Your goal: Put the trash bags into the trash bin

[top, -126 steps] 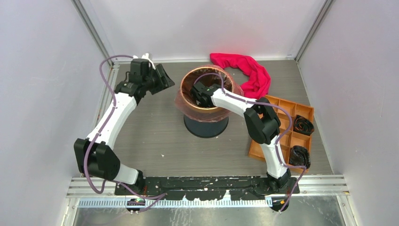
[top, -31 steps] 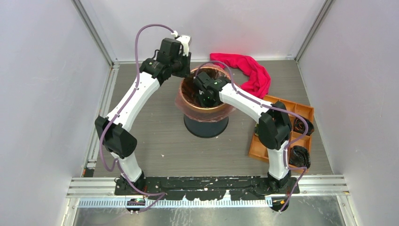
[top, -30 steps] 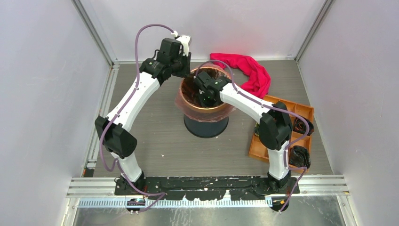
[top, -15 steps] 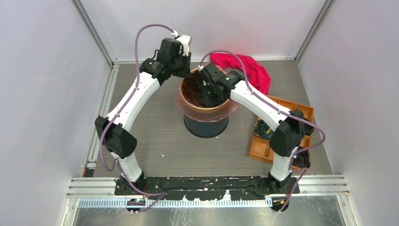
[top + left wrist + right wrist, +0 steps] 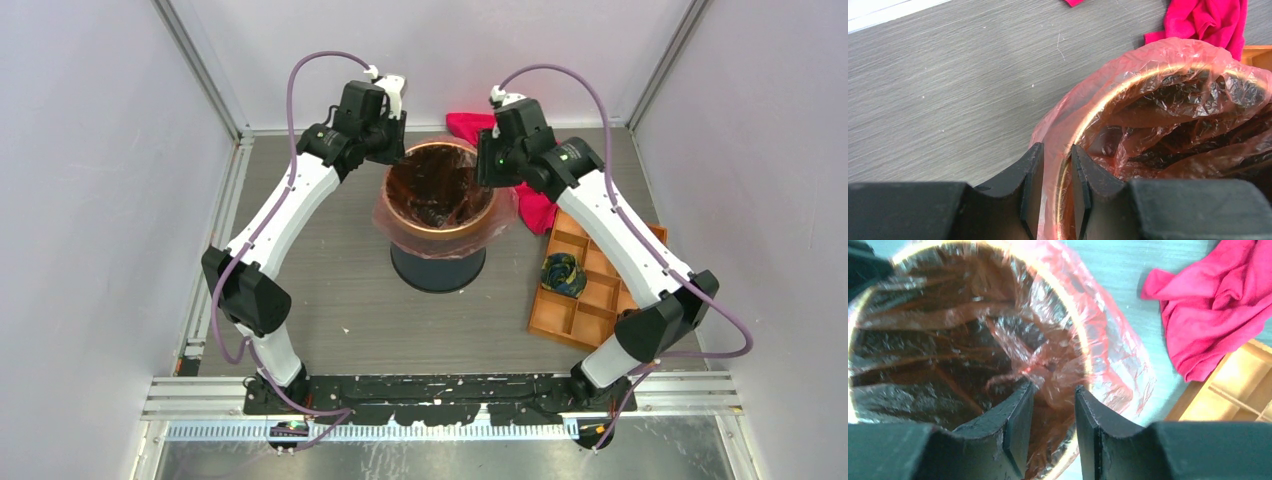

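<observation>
The dark navy trash bin (image 5: pixel 438 268) stands mid-table, its gold rim (image 5: pixel 440 230) lined by the translucent red-pink trash bag (image 5: pixel 505 215). The film hangs inside the bin and drapes over the outside. My left gripper (image 5: pixel 395 150) is at the far-left rim. In the left wrist view its jaws (image 5: pixel 1057 165) straddle the rim (image 5: pixel 1098 107), partly open. My right gripper (image 5: pixel 487 170) hovers open at the bin's right rim. The right wrist view shows its jaws (image 5: pixel 1053 400) apart above the bag film (image 5: pixel 1118 355), holding nothing.
An opaque magenta cloth (image 5: pixel 535 208) lies behind and right of the bin and also shows in the right wrist view (image 5: pixel 1218 305). An orange compartment tray (image 5: pixel 590 300) sits at the right with a dark bundled item (image 5: pixel 562 273) in it. Walls close in on three sides.
My right gripper has come up out of the bin and moved right and back to the right rim. My left gripper, away to the left four seconds ago, has stayed at the rim for the last second.
</observation>
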### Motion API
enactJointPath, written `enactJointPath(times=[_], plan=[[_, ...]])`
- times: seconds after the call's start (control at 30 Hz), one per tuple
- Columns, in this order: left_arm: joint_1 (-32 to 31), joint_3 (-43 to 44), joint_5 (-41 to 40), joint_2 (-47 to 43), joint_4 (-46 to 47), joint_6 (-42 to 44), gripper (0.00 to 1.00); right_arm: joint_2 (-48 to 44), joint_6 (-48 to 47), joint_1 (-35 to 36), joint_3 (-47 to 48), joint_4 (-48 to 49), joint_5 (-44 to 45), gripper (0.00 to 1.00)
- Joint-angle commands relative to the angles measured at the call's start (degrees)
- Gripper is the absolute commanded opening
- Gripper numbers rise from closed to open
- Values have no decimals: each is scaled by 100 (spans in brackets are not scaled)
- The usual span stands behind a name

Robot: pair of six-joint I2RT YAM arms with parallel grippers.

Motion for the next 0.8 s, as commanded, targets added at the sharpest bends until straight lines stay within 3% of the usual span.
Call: enactJointPath(times=[0.0, 0.5, 0.6, 0.77], plan=[[59, -55, -239, -143, 31, 103, 27, -238, 17, -200, -133, 694, 33, 43], [94, -102, -235, -154, 38, 97, 27, -414, 343, -488, -547, 1142, 500, 58], [94, -112, -231, -162, 46, 71, 27, -605, 418, -537, -855, 1190, 516, 65], [94, -118, -185, -156, 88, -11, 27, -1159, 732, -663, -1517, 1657, 284, 89]])
